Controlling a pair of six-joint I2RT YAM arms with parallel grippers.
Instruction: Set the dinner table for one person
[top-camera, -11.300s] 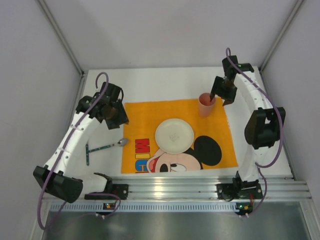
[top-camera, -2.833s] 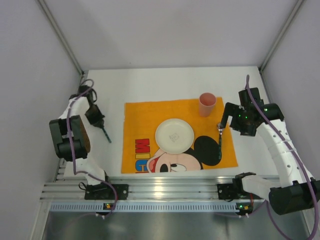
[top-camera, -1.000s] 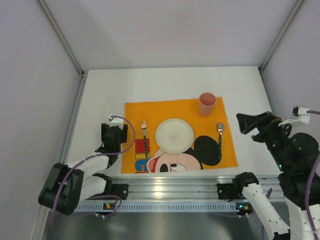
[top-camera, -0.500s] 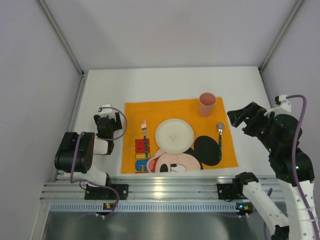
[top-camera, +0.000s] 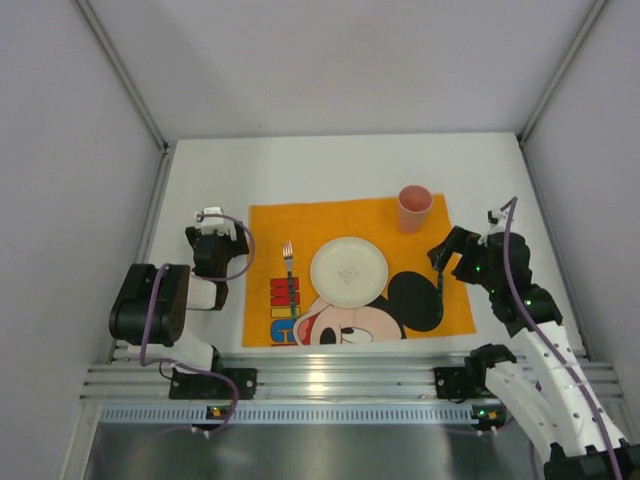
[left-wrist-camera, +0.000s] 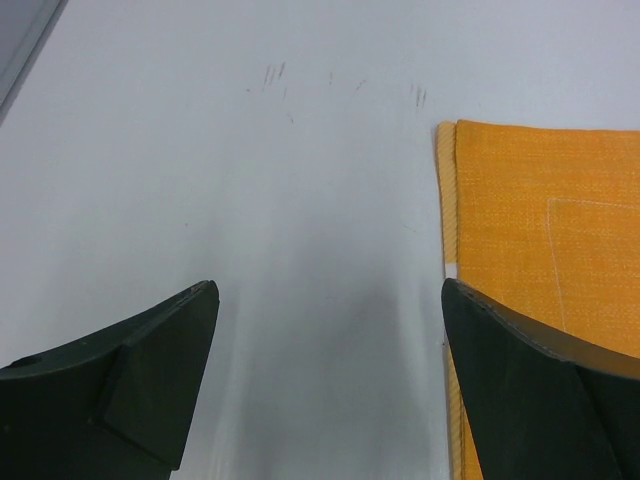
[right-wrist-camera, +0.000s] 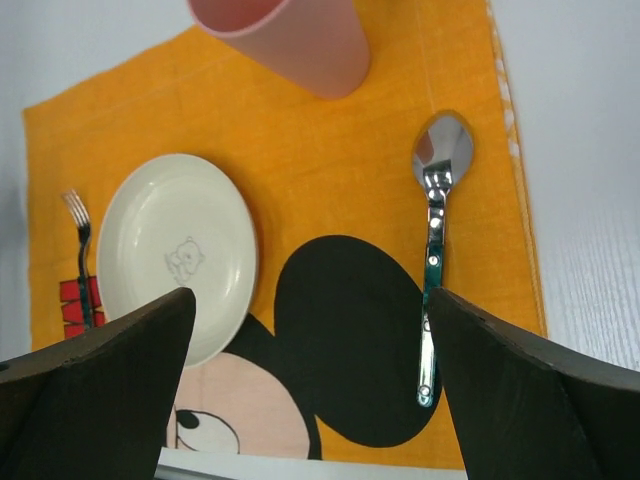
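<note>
The white dinner table (top-camera: 330, 165) carries an orange Mickey Mouse cloth (top-camera: 300, 225). On the cloth lie a cream plate (top-camera: 348, 271) in the middle, a fork (top-camera: 288, 262) to its left, and a pink cup (top-camera: 414, 207) at the back right. A spoon (right-wrist-camera: 436, 230) rests by the cloth's right edge. My left gripper (top-camera: 212, 248) is open and empty over bare table, just left of the cloth (left-wrist-camera: 540, 220). My right gripper (top-camera: 450, 255) is open and empty above the spoon end of the cloth. Its wrist view shows the plate (right-wrist-camera: 175, 255), fork (right-wrist-camera: 80, 250) and cup (right-wrist-camera: 290, 35).
Aluminium rails (top-camera: 340, 375) run along the near edge by the arm bases. Grey walls and slanted frame posts close in the left, right and back sides. Bare white tabletop lies behind the cloth and on both sides of it.
The right arm has swung in from the far right until its gripper hangs over the spoon. The left arm has folded back, its gripper moving slightly away beside the cloth and opening wider.
</note>
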